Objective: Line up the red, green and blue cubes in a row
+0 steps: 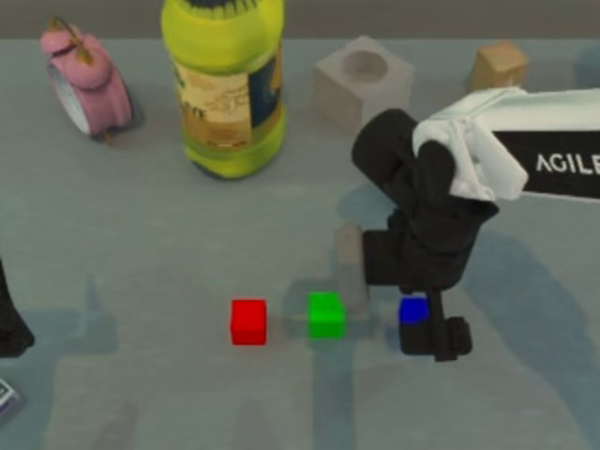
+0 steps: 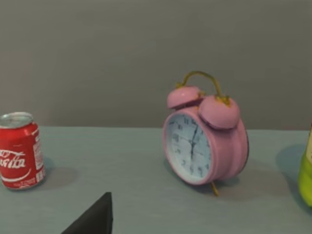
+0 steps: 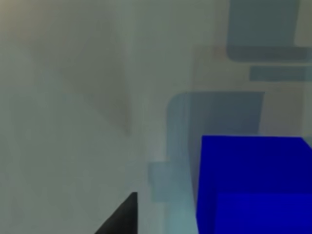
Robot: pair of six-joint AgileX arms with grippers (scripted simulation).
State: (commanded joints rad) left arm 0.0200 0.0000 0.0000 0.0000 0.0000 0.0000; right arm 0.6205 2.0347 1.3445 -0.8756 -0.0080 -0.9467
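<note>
Top view: red cube [image 1: 248,322] and green cube [image 1: 326,314] sit in line near the front of the table; the blue cube [image 1: 412,310] lies just right of green, between the fingers of the right gripper [image 1: 424,323]. The row looks nearly complete (release pending). Whether the fingers clamp the cube or stand slack, I cannot tell. The left gripper, parked at left, is barely seen.
</note>
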